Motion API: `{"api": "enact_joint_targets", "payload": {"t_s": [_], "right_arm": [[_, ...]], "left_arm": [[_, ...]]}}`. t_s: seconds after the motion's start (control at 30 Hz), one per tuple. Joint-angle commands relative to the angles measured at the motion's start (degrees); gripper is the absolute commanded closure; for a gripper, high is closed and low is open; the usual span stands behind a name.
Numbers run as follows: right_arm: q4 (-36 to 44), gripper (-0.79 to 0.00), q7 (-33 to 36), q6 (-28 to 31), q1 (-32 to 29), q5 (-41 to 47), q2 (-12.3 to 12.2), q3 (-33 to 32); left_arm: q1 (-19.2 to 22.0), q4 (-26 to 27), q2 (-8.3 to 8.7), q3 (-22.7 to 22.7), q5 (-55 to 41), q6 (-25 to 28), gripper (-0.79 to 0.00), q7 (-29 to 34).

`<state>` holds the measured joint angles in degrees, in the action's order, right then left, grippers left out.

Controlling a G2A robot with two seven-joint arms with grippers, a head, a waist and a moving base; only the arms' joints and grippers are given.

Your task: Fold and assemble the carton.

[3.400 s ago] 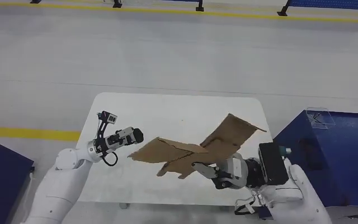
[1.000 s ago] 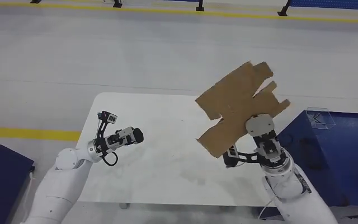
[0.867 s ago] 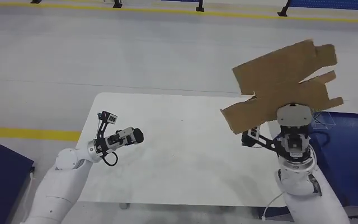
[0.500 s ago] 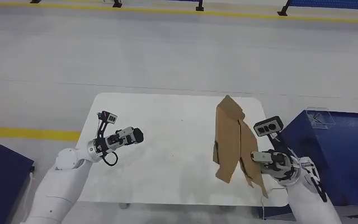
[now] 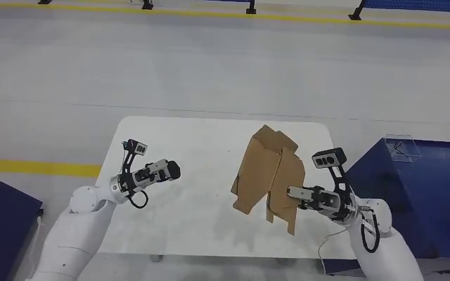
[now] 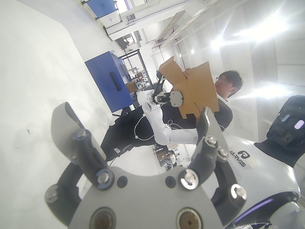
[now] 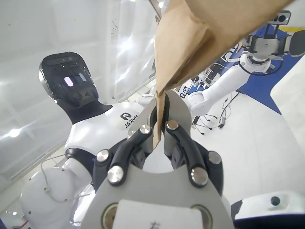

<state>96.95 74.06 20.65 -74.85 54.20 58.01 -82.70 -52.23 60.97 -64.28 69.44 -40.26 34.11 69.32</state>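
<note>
The carton [image 5: 267, 179] is a partly opened flat of brown board. It stands roughly on edge above the right half of the table [image 5: 183, 140], with its panels fanned apart at the creases. The right gripper [image 5: 294, 191] holds it by one thin edge. In the right wrist view, the jaws of the right gripper [image 7: 160, 110] are pinched onto a doubled layer of the carton [image 7: 214, 13], with almost no gap left between them. From above it is hard to tell whether the carton's lowest corner rests on the table or hangs just over it. The left gripper [image 5: 172, 170] hovers over the table's left half, well apart from the carton. Its own wrist view shows the left gripper [image 6: 134, 110] with jaws spread wide and nothing between them.

The step in hand looks like squaring the flat into an open tube. A single pinch on one edge gives little hold against twist, and light board of this kind is likely to swing or sag. A sound way to do it:

- Bring the carton down until its lower edge bears on the table near the middle, so the surface takes the weight and steadies it.
- Bring the left gripper across the table to the opposite panel and close it on firm board beside a crease, not on a loose flap.
- Ease the two held panels apart slowly so that the creases do the bending.
- Hold the right pinch firm enough not to slip, but no harder, since the edge could crush.
</note>
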Motion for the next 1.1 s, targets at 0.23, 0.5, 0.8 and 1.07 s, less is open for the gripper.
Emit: {"api": "enact_joint_targets", "payload": {"t_s": [0.23, 0.5, 0.8, 1.07], "right_arm": [[-1.2, 0.0, -6.0, -3.1, -0.9, -9.0, -0.4, -2.1], [-4.4, 0.0, -6.0, -7.8, 1.0, -16.8, -0.6, 0.3], [-5.7, 0.0, -5.4, -6.8, 3.1, -19.8, -0.4, 3.0], [-7.3, 0.0, -2.7, -7.9, 4.2, -18.3, -0.2, 4.8]], "left_arm": [[-0.3, 0.7, 0.05, -0.1, 1.2, -0.8, -0.785, -0.9], [-2.8, 8.9, 0.65, 0.2, 2.2, -6.9, -0.785, 1.9], [-3.2, 12.8, 1.02, -0.7, 4.1, -14.5, -0.785, 4.3], [-1.9, 13.3, 0.9, -2.4, 2.2, -20.6, -0.785, 8.3]]}}
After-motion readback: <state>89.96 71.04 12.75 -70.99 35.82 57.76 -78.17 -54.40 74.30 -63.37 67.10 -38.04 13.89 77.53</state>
